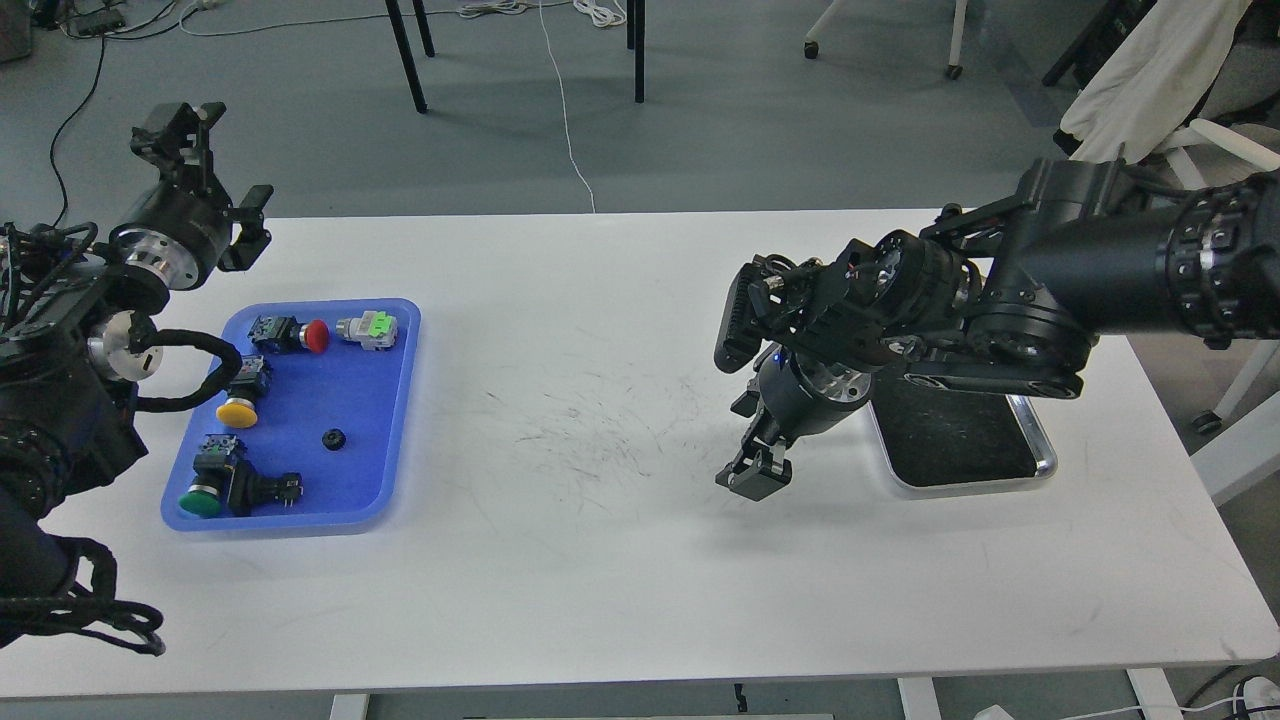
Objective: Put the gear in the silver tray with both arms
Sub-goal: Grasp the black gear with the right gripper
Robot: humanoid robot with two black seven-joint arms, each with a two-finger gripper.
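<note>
My right gripper (pixel 752 480) points down at the table just left of the silver tray (pixel 1040 455), at the spot where a small black gear lay. That gear is hidden behind the gripper, and its dark fingers cannot be told apart. The right arm covers the tray's far half, and the tray's visible dark bottom holds nothing. A second small black gear (pixel 333 438) lies in the blue tray (pixel 300 405). My left gripper (pixel 185 125) is raised above the table's far left corner, with its fingers apart and empty.
The blue tray at the left also holds several push-button switches with red (pixel 316 335), yellow (pixel 237 411) and green (pixel 201 500) caps. Chair legs and cables are on the floor beyond the table's far edge. A white chair (pixel 1215 150) stands at the right.
</note>
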